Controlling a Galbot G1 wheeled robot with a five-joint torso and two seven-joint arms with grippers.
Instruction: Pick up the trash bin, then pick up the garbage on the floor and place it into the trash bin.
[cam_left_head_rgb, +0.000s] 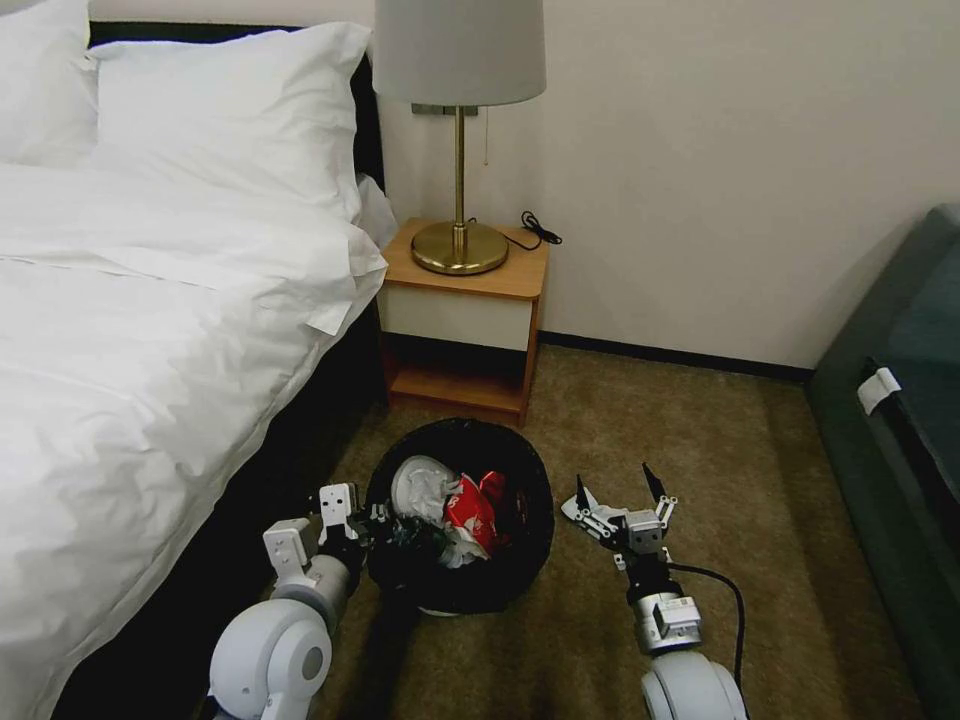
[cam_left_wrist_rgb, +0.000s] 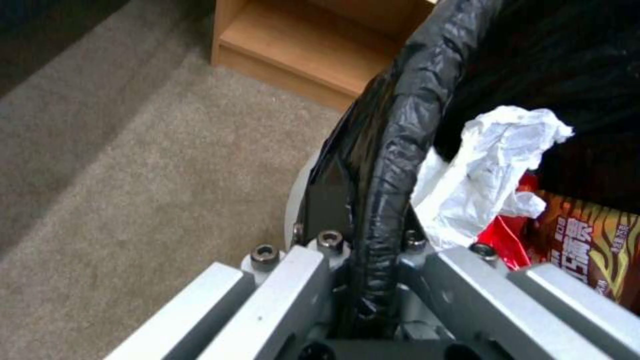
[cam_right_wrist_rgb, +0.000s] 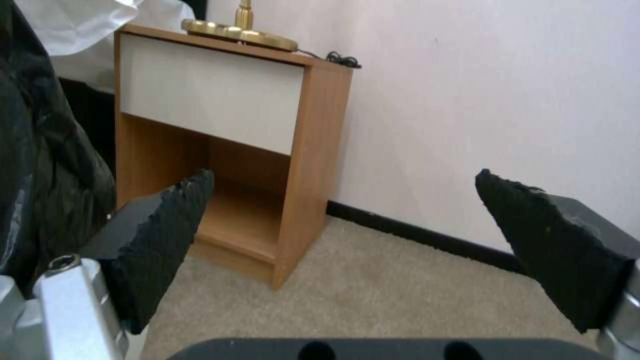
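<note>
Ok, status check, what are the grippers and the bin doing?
Left gripper shut on bin rim. Right gripper open, empty, beside bin above carpet. Garbage in bin. Nothing in the way.

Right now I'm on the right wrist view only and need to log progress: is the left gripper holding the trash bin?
Observer: Yes. The left gripper is clamped on the trash bin at its rim.
Operator: Anything inside it?
Observer: Crumpled white tissue and a red snack packet.
Operator: Where does my right gripper sit relative to the bin?
Observer: The right gripper is beside the bin on its right, apart from it, fingers spread, holding nothing.
</note>
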